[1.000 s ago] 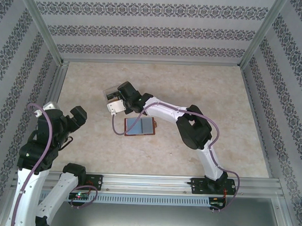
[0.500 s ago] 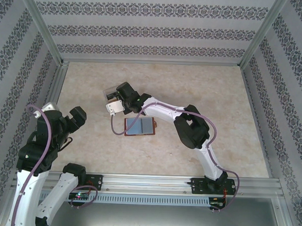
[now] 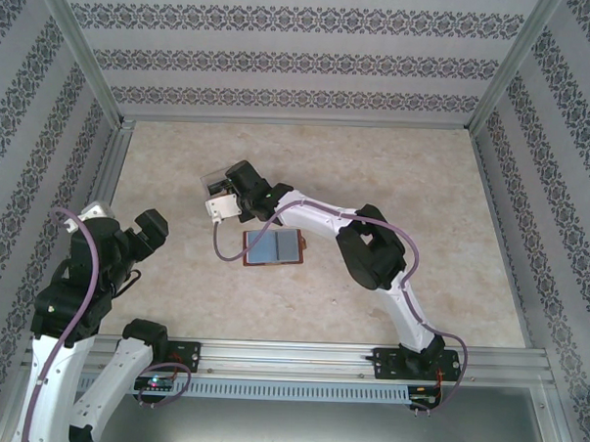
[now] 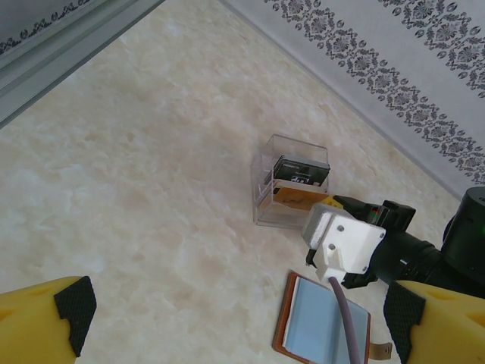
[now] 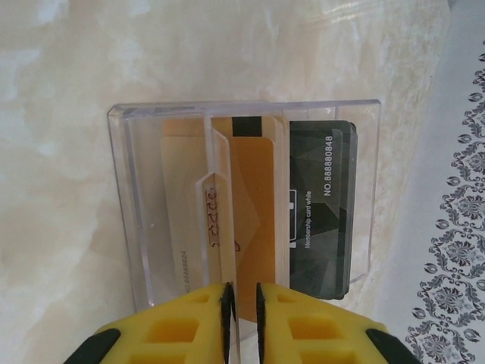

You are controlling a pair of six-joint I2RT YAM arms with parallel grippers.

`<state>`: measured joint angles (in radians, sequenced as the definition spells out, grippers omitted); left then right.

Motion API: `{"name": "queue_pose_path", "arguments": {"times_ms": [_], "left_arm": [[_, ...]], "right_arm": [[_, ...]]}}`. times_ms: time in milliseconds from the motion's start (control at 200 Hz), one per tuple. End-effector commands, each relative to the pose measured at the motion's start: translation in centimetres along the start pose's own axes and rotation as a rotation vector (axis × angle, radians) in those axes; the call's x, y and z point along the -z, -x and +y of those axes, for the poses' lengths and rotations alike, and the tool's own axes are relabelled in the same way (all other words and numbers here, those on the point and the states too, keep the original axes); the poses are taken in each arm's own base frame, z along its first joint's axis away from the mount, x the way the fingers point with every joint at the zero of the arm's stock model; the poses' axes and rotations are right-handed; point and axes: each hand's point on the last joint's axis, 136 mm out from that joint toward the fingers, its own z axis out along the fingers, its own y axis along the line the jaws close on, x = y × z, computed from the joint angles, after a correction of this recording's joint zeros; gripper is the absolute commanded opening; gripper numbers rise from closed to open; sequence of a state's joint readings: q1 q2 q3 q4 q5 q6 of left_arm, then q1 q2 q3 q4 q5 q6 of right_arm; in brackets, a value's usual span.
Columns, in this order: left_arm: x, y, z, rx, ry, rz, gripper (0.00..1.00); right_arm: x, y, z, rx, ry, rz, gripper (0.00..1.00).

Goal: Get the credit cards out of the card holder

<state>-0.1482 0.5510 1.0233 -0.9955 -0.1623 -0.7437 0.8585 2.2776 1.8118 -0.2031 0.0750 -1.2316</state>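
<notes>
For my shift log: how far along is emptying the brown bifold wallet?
Done: black card and gold cards stand in the clear plastic box; the open brown wallet shows only blue-grey panels. In hand: right gripper at the gold cards, grip unclear. Remaining: likely only withdrawing.

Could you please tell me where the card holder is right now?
In the top view the card holder lies open left of centre, just nearer the arm bases than the clear box.

The black card [image 5: 322,205] reads "NO.888880848"; its smaller white print begins "Membership card".
</notes>
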Motion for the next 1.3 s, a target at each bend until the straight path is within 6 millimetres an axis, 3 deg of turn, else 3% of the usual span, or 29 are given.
{"name": "queue_pose_path", "arguments": {"times_ms": [0,285,545,585,640,689,1029,1199,1294], "left_arm": [[0.2,-0.3,1.0,-0.013,0.038,0.004,0.99],[0.1,-0.4,1.0,-0.013,0.034,0.009,0.99],[-0.4,-0.6,0.6,-0.024,0.019,0.016,0.99],[-0.5,-0.6,0.5,-0.027,0.015,0.017,0.99],[-0.7,-0.6,0.3,-0.031,0.011,0.020,0.99],[-0.8,-0.6,0.2,-0.036,0.006,0.024,0.99],[-3.0,-1.5,-2.2,-0.105,-0.069,0.101,0.99],[-4.6,-2.9,-4.5,-0.128,-0.175,0.181,0.99],[-6.0,-4.5,-5.5,-0.109,-0.221,0.256,0.94]], "right_arm": [[-0.6,0.1,-1.5,-0.042,-0.055,0.007,0.23],[-0.3,0.3,-2.8,-0.104,-0.096,-0.002,0.25],[2.9,-0.7,-6.0,-0.351,-0.164,-0.011,0.32],[3.6,-1.1,-6.6,-0.407,-0.182,-0.004,0.42],[4.6,-2.0,-7.5,-0.495,-0.215,0.015,0.75],[5.3,-2.6,-7.9,-0.553,-0.242,0.025,0.98],[12.9,-6.7,-9.5,-1.088,-0.408,0.000,0.98],[15.6,-9.5,-7.9,-1.407,-0.395,0.021,0.98],[16.1,-9.6,-5.9,-1.536,-0.276,-0.042,0.98]]}}
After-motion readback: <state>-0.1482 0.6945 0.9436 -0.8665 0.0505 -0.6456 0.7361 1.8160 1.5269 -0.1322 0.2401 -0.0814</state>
